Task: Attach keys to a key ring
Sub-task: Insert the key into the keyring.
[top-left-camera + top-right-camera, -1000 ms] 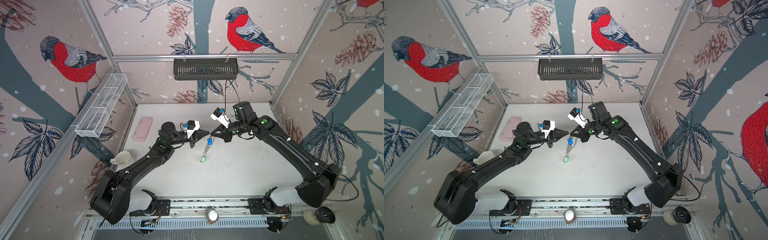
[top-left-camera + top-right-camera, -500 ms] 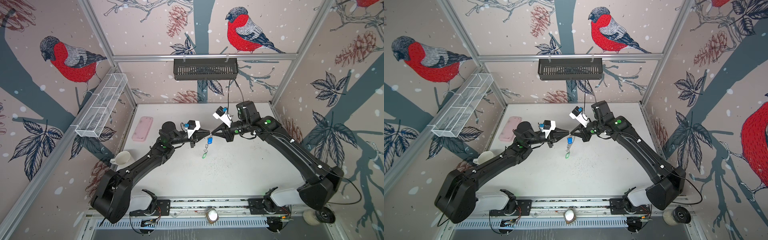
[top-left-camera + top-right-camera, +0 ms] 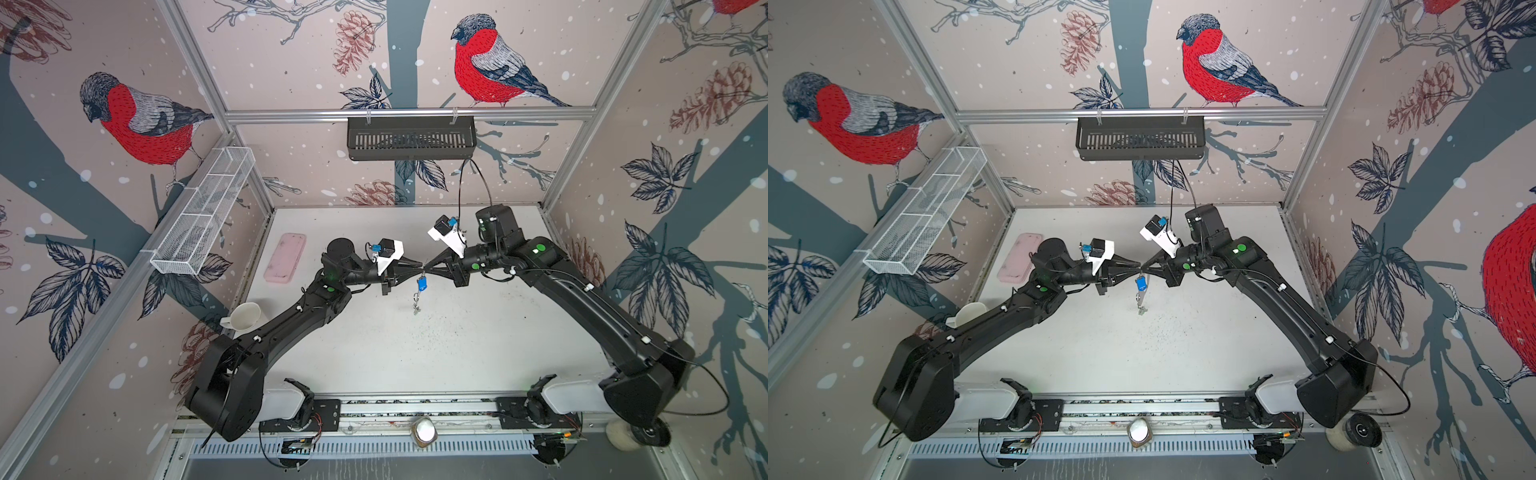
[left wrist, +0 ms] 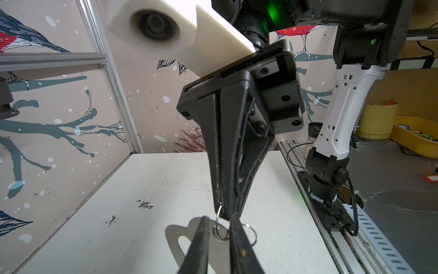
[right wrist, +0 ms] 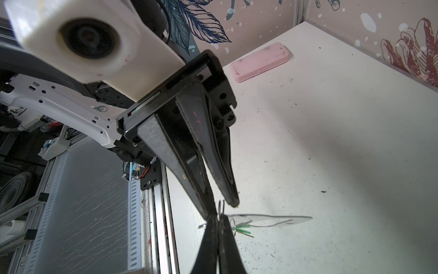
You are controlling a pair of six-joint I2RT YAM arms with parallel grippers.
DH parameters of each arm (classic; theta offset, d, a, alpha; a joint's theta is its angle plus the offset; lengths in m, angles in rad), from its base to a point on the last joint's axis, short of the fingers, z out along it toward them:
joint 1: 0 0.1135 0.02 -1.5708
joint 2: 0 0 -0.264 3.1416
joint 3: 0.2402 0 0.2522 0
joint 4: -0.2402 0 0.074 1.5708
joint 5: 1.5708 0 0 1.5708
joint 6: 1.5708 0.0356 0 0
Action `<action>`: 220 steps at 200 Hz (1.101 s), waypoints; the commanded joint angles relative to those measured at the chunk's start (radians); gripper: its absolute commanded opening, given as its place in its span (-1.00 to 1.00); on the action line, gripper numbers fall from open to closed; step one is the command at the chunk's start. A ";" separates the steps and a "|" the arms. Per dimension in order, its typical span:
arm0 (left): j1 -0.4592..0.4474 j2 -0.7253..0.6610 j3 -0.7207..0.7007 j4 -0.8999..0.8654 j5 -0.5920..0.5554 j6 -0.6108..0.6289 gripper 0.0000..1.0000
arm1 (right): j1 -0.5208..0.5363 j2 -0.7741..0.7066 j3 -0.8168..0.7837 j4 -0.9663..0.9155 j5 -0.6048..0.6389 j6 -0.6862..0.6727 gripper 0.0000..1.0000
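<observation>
My right claw (image 4: 225,211) clenched on ring (image 4: 218,213); my left claw (image 4: 219,221) slightly parted. I judge plate (image 4: 175,233) thin, stiff, slick: pinch edge; key (image 3: 416,306) dangles loose.

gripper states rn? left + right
Left gripper: slightly open; nothing clearly gripped.
Right gripper: shut on a wire ring of the key ring.

Centre frame: right gripper (image 4: 222,211) reaches down, jaws pinched on a wire ring (image 4: 218,213). Bottom centre: left gripper (image 4: 218,219), fingers (image 4: 201,237) slightly parted, straddles that ring over the grey key ring (image 4: 173,237). Table (image 4: 118,201) beneath.
</observation>
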 commanded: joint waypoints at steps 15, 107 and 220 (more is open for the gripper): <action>-0.001 0.010 0.027 -0.026 0.050 0.027 -0.76 | 0.004 -0.007 -0.008 0.057 -0.028 -0.008 -1.00; -0.001 0.012 0.014 0.031 0.061 -0.004 -1.00 | 0.004 -0.036 -0.036 0.124 0.030 0.034 -1.00; 0.018 0.152 -0.089 0.936 -0.135 -0.629 -1.00 | -0.034 -0.245 -0.203 0.451 0.355 0.204 -0.23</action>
